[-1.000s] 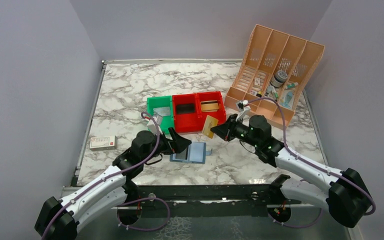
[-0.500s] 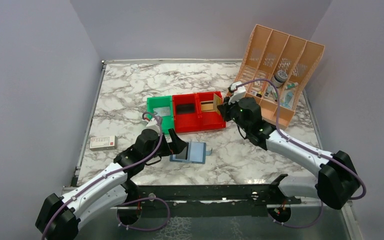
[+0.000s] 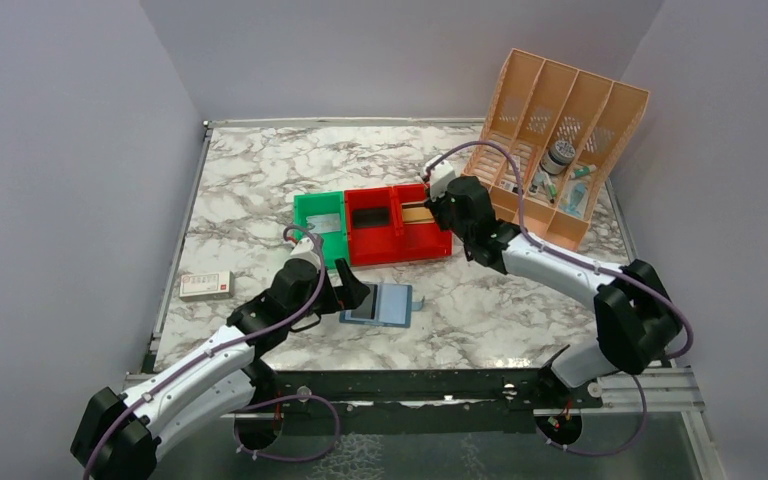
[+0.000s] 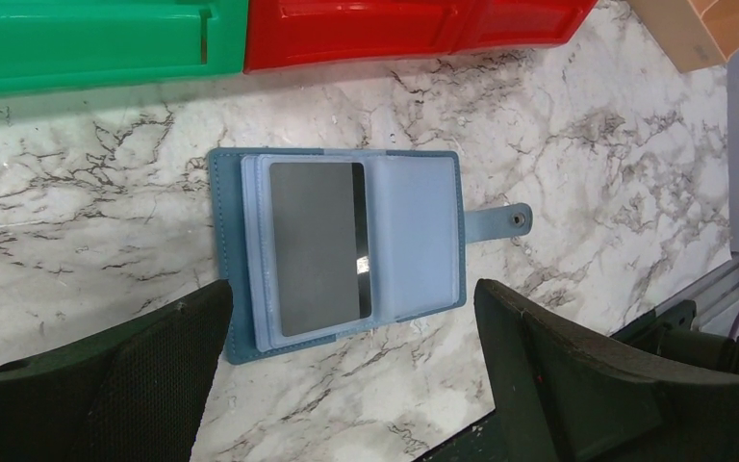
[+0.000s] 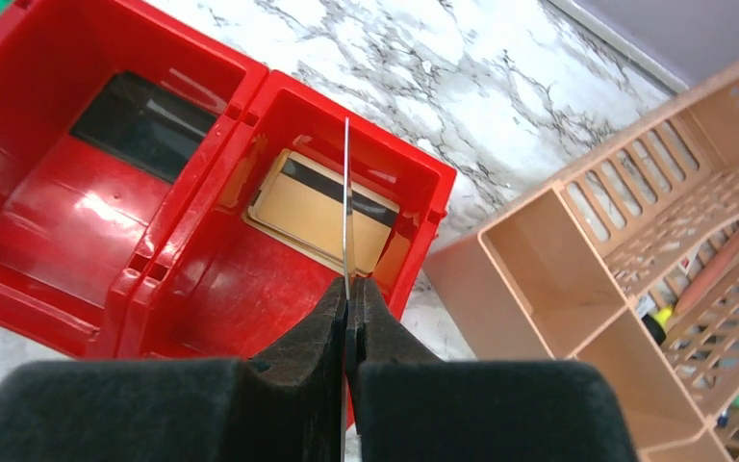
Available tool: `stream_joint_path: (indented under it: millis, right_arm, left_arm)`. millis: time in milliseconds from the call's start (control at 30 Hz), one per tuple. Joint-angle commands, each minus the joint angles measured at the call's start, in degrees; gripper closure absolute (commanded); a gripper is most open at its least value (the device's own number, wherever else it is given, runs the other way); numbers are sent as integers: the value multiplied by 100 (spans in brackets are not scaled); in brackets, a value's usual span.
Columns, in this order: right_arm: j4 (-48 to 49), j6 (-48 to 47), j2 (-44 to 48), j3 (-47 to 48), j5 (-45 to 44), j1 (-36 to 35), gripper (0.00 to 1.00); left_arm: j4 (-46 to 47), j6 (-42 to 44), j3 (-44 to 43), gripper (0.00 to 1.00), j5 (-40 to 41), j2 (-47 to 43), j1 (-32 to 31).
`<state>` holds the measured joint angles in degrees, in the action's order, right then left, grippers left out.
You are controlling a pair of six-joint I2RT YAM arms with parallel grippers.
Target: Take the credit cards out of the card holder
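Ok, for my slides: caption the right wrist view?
The right gripper pinches one credit card edge-on above the red bin holding a tan-gold card.

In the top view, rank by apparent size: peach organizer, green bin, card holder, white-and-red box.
Largest: peach organizer
Then green bin and card holder, too alike to rank, the holder partly hidden
Smallest: white-and-red box

White bench [image 3: 260,180] with grey marble veining; a plain lilac-grey back wall [image 3: 390,60] behind it; matching left wall [image 3: 60,200] and right wall [image 3: 730,220] flanking it; dark metal rail [image 3: 410,383] along its near edge; soft, even light.
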<state>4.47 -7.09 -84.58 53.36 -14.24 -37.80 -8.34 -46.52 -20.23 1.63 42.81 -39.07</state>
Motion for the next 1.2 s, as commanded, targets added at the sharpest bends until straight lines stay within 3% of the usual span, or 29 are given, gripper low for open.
stream_joint_path:
  millis: [0, 367, 700, 1033, 1167]
  right_arm:
    - [554, -1135, -503, 162, 273, 10, 99]
    - [1902, -2481, -1593, 203, 48, -30, 99]
    - [1859, -3284, -2500, 614, -308, -69, 98]
    - [1434, -3438, -2780, 684, 62, -69, 83]
    - [1342, -3412, -2705, 699, 127, -69, 70]
  left_arm:
    - [229, 84, -236, 1, -93, 180, 22]
    - [378, 125, -226, 1, -146, 160, 22]
    - [362, 196, -236, 1, -193, 187, 22]
    - [319, 239, -218, 1, -236, 166, 22]
    - [350, 227, -184, 1, -233, 146, 22]
